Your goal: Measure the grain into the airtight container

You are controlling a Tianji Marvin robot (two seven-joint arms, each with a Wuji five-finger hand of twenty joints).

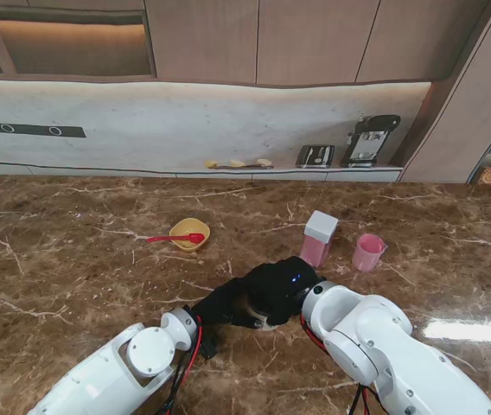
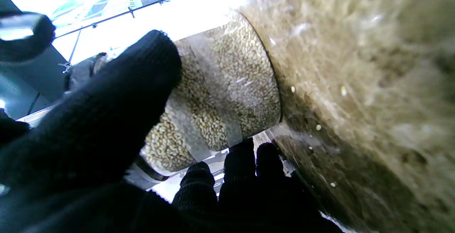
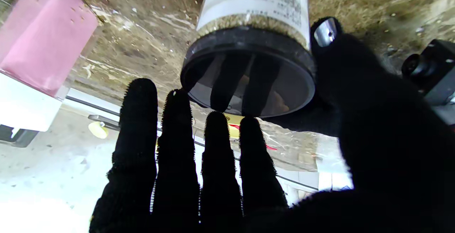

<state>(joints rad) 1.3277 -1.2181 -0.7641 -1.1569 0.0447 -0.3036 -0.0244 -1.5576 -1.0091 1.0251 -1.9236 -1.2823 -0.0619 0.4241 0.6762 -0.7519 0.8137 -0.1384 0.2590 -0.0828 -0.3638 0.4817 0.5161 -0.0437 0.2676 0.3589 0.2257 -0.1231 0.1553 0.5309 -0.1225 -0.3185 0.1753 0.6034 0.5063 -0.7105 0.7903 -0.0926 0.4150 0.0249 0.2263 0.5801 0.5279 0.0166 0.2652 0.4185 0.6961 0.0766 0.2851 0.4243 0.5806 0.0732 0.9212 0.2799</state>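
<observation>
The grain jar (image 3: 254,19) stands on the table (image 1: 73,259) just in front of the robot, hidden under both gloved hands in the stand view. The left hand (image 2: 106,126) wraps its clear wall, thumb across the front and fingers curled round the far side, so it holds the jar. The right hand (image 3: 220,162) is spread above the black lid (image 3: 249,73), four fingers straight and apart, thumb beside the rim, gripping nothing. The lid is still on; if the right hand twists it while the left grip is loose, the jar may spin or tip and spill grain. The pink airtight container (image 1: 319,239) and pink measuring cup (image 1: 368,252) stand near, farther from me and to the right; a wide elbow swing could knock them. Whether the fingertips touch the lid is hard to judge from here.
</observation>
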